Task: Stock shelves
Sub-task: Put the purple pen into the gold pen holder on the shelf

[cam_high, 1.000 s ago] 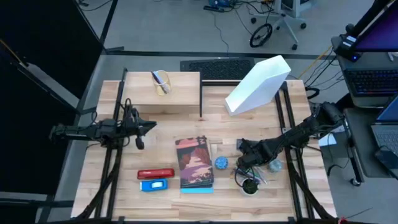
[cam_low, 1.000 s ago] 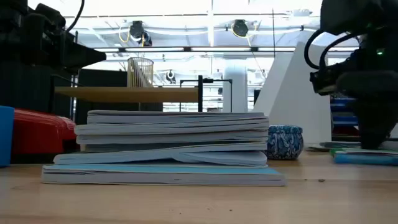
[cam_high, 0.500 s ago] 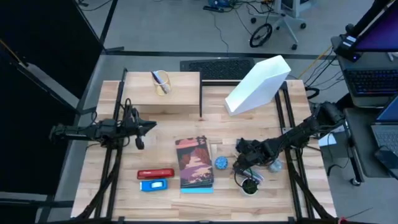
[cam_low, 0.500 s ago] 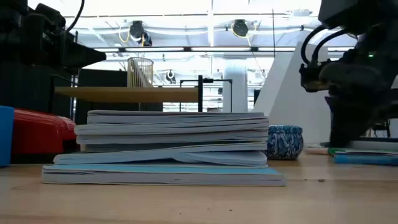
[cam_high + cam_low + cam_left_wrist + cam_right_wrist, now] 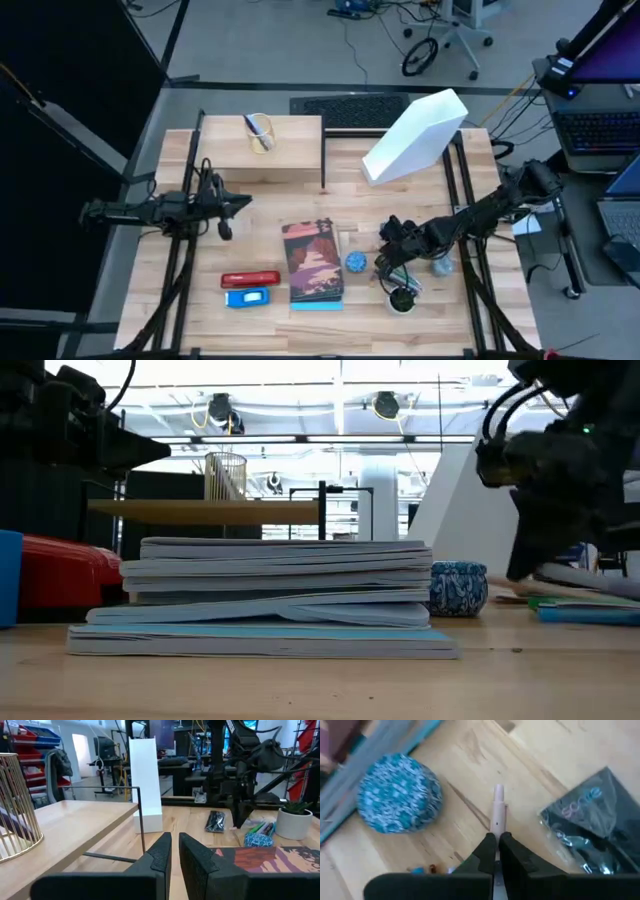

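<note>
The shelves are a low light-wood plank shelf on thin black legs at the far side, with a white file holder leaning beside it. A gold wire cup stands on the plank. My right gripper is near the front right, between a blue patterned pot and a black packet, shut on a pale pen. My left gripper hovers shut at the table's left, holding nothing. My right gripper pinches the pale pen between its two fingers. The pen lies along the fingers, and its free end sticks out past the fingertips above the tabletop. The fingers come from above, slanting down. The gripper hides the pen's other end.
A stack of books lies at the front middle. A red stapler and a blue box lie to its left. A small potted plant, loose pens and a teal thing crowd the front right.
My right gripper has risen from the pile of pens and shifted a little toward the table's left, tipping as it went. It has stayed shut on the pen, which has come up with it.
</note>
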Robot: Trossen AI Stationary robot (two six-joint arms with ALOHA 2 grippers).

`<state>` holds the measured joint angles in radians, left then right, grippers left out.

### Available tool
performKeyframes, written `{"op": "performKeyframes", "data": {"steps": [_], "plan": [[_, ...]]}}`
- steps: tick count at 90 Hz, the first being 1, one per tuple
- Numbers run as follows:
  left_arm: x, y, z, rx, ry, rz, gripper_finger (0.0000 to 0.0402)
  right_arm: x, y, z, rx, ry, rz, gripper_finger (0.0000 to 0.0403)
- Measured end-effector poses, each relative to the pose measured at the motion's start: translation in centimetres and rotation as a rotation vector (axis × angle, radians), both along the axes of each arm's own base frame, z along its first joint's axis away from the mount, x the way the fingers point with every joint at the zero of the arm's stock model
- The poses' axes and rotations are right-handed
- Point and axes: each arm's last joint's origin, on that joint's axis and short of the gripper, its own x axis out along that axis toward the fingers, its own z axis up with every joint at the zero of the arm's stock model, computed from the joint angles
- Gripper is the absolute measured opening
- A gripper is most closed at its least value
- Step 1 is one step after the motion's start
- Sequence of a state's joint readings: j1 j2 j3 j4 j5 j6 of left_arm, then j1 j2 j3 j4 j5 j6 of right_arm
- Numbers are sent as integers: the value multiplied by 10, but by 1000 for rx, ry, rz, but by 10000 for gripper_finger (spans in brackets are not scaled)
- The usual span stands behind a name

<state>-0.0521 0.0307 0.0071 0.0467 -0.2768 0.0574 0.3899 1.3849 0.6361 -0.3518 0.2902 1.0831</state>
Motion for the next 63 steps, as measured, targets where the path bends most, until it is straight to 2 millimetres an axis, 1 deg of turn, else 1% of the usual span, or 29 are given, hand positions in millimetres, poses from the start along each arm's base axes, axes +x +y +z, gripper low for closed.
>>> {"op": "performKeyframes", "data": {"steps": [17, 47, 63], "plan": [[0, 0, 0, 0, 0, 0, 22, -1, -10, 16, -29, -67, 15, 1], [0, 0, 0, -2, -1, 0, 22, -1, -35, 47, -128, -229, 10, 1], [0, 0, 0, -2, -1, 0, 22, -1, -45, 54, -163, -263, 15, 1]]}}
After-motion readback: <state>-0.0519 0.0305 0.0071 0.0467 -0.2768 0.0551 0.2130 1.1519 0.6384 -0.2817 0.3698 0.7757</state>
